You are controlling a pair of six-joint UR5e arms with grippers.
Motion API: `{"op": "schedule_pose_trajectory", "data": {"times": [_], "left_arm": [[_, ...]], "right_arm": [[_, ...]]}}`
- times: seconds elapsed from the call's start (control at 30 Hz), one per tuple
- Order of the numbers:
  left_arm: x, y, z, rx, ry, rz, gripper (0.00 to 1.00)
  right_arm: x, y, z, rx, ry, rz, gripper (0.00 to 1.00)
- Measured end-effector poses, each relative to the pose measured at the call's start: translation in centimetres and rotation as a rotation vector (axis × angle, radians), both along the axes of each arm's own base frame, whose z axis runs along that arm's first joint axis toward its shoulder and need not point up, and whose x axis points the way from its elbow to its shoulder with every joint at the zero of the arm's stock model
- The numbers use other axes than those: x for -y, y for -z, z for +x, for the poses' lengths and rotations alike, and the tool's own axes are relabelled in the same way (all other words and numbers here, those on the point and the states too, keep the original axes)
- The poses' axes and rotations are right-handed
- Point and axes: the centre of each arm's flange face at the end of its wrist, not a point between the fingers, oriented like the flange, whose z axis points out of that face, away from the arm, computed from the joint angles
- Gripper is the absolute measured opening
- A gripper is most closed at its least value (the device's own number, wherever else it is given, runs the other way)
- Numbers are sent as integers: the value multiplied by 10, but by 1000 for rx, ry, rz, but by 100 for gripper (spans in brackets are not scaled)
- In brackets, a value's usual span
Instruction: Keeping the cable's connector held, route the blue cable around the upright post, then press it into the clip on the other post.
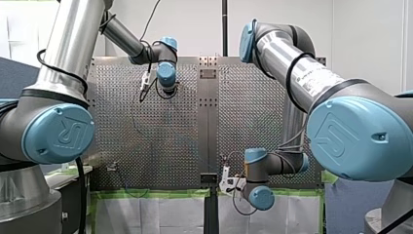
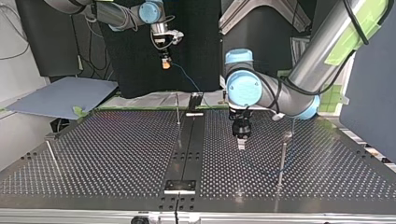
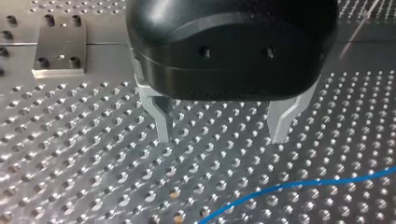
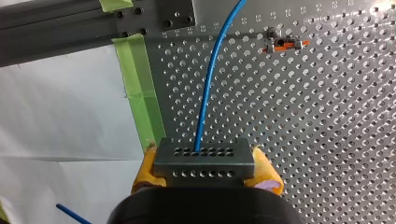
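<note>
Right wrist view: the right arm's jaws clamp the connector (image 4: 204, 162) between yellow pads (image 4: 144, 170), and the blue cable (image 4: 210, 79) trails over the counter (image 4: 303, 116). The left arm's jaws stand open and empty near the cable. Routing and clipping look not yet done.

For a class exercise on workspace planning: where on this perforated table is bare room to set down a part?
In the top view, the bare patch of table lies between the thin edge rod and the centre rail. Right of the rail is crowded: my left pincer, blue cable, upright post.
</note>
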Motion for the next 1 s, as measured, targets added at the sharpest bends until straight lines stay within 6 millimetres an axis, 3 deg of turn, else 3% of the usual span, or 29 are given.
{"op": "schedule_pose_trajectory", "data": {"times": [0.5,0.7,1.0], "left_arm": [[0,2,24,46,-8,3,99],[0,-8,37,53,-12,7,99],[7,11,61,-10,-36,96,99]], "right_arm": [[0,0,0,0,0,0,0],[1,0,1,1,0,-2,0],[1,0,1,1,0,-1,0]]}}
